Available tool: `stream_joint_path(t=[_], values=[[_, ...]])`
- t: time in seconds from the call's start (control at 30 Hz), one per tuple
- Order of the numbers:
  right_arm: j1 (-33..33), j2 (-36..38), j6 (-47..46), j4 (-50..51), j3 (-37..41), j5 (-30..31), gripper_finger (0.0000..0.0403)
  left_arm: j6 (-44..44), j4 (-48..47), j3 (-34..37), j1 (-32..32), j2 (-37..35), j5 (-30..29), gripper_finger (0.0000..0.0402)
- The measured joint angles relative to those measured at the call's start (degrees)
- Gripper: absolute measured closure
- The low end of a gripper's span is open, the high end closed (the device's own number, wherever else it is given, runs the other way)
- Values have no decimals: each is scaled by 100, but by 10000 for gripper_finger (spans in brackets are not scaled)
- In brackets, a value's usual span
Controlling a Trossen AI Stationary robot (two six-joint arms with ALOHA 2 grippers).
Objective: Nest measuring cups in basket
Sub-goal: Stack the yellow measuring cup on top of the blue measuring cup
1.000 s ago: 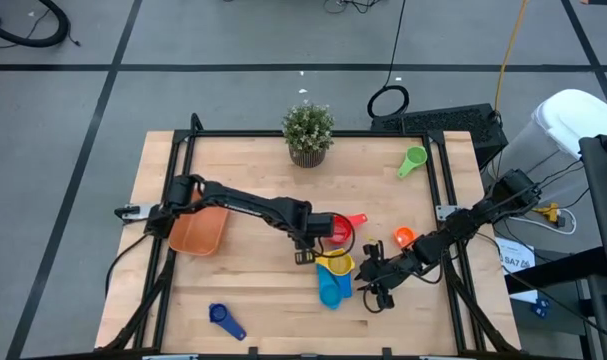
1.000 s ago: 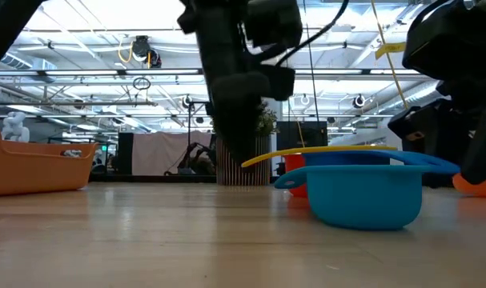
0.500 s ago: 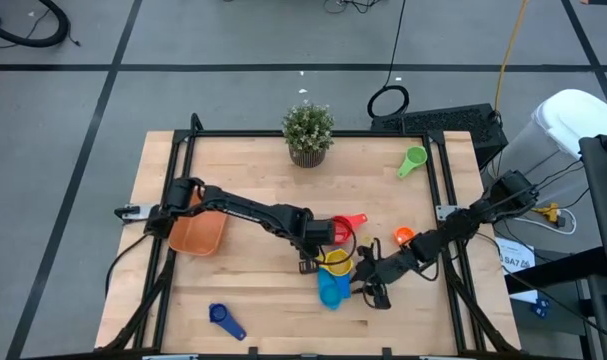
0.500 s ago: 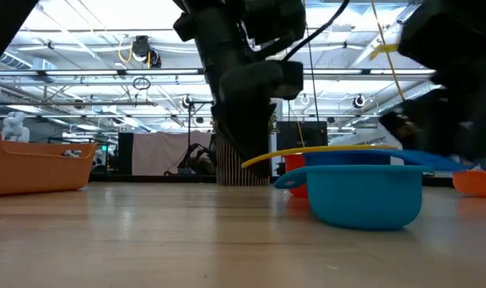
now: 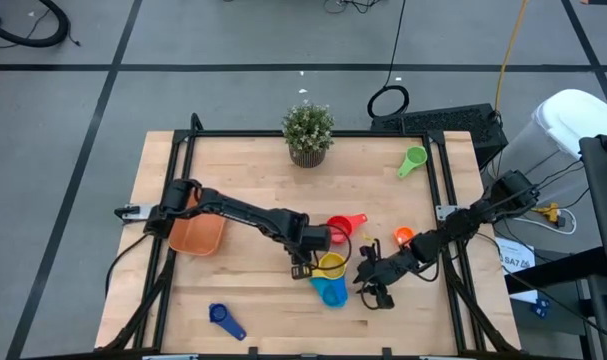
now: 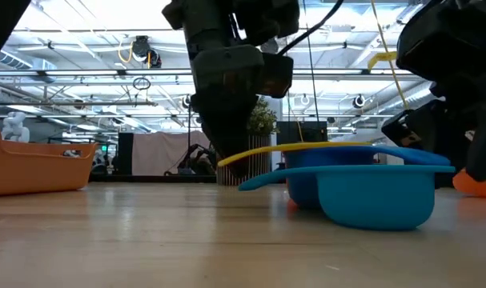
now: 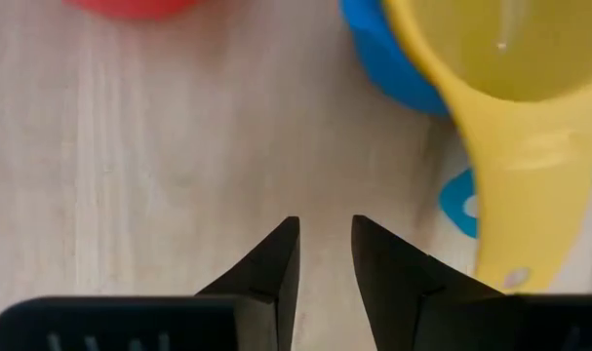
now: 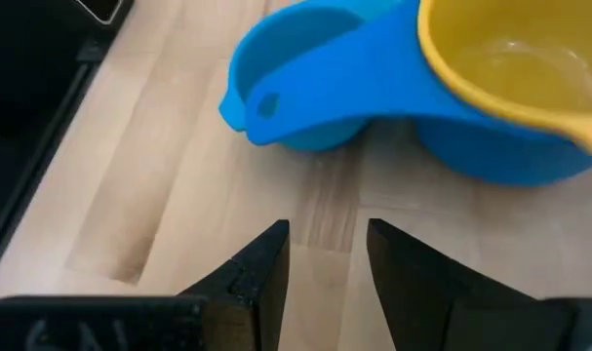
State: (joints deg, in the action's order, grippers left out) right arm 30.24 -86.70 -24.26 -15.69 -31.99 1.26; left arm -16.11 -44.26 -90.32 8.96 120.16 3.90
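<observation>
The red cup (image 7: 130,6) is cut off by the frame edge.

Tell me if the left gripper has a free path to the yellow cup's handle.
Probably yes: the left gripper, empty with a narrow gap, sits beside the yellow cup's handle, bare wood between them.

The left gripper (image 5: 303,268) sits beside the yellow cup (image 5: 332,264), which is nested in 1 blue cup (image 5: 332,290). The right gripper (image 5: 368,285) flanks the opposite side. The basket (image 5: 197,233) lies well apart, near the table's left edge.
</observation>
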Motion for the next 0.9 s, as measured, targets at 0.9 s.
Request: stream_joint_path(t=[0.9], values=[[214,311,1302,-102,0,498,326,-865,38,1,85,0,-19,305]])
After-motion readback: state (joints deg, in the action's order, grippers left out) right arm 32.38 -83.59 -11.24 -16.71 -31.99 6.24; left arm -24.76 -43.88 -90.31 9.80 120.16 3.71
